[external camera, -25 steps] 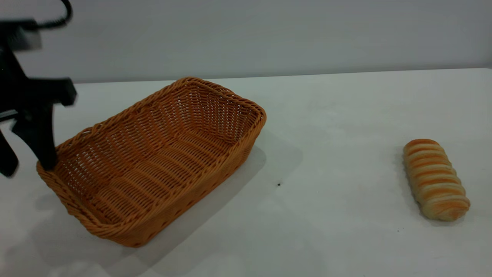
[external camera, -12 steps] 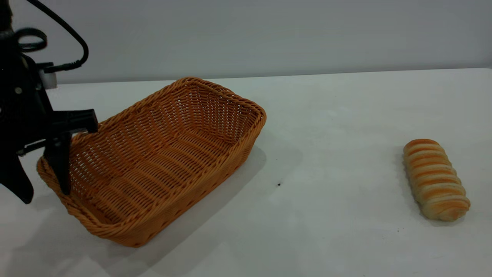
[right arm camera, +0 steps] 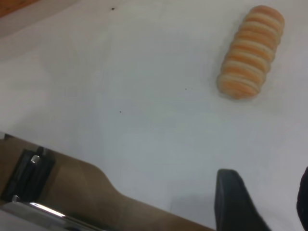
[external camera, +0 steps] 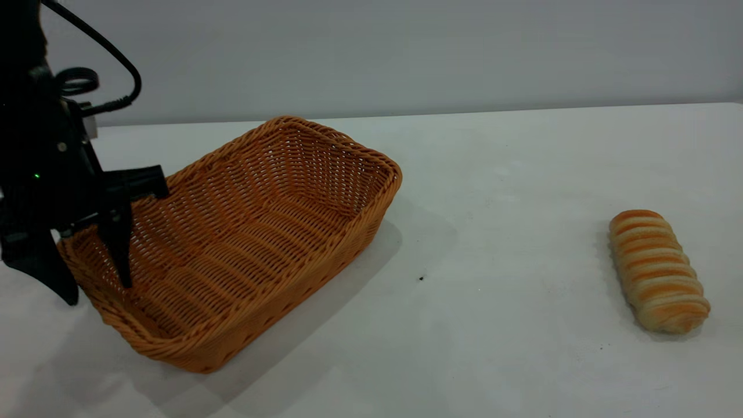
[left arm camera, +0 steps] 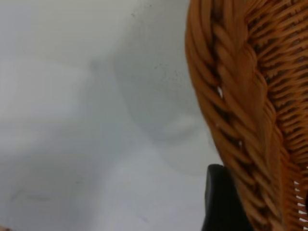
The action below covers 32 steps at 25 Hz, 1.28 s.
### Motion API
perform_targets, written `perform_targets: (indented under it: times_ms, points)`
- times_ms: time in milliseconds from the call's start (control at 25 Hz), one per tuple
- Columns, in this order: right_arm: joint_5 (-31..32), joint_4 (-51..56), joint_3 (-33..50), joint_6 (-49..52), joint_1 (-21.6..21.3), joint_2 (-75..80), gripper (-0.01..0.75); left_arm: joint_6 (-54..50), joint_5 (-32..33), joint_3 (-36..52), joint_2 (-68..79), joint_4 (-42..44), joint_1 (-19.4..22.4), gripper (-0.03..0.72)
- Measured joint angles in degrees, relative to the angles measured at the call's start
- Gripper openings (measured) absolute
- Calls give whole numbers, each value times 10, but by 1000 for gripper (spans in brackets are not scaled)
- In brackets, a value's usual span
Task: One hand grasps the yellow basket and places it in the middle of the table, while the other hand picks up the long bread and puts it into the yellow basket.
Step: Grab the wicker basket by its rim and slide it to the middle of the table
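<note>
The yellow basket [external camera: 249, 232] sits on the white table [external camera: 511, 168] at the left, empty. My left gripper [external camera: 96, 281] is open and straddles the basket's left end rim, with one finger inside the basket and one outside. The left wrist view shows the braided rim [left arm camera: 240, 96] close up, with the outer finger [left arm camera: 219, 204] against it. The long bread [external camera: 659, 270] lies on the table at the far right, apart from both grippers. My right gripper [right arm camera: 269, 207] is open and empty above the table's near edge; the bread [right arm camera: 251, 52] lies some way ahead of it.
The table's edge [right arm camera: 120, 192] runs through the right wrist view, with brown floor and a metal fitting [right arm camera: 29, 178] beyond it. A small dark speck [external camera: 421, 278] lies between basket and bread.
My left gripper has moved right and down from the table's left edge, so its fingers now straddle the basket's left rim. Basket and bread have not moved.
</note>
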Motion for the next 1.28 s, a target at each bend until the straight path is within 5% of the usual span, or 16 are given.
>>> perform_targets:
  times_ms: [560, 680, 880, 1280]
  points:
    - [0, 20, 0, -7, 0, 0, 358, -2, -43, -23, 73, -11, 0, 452]
    - [0, 21, 0, -7, 0, 0, 358, -3, -69, -24, 76, -17, 0, 373]
    - [0, 21, 0, -7, 0, 0, 358, -10, -108, -33, 76, -33, 1, 117]
    - [0, 21, 0, -7, 0, 0, 358, 55, -128, -34, 51, -51, 1, 118]
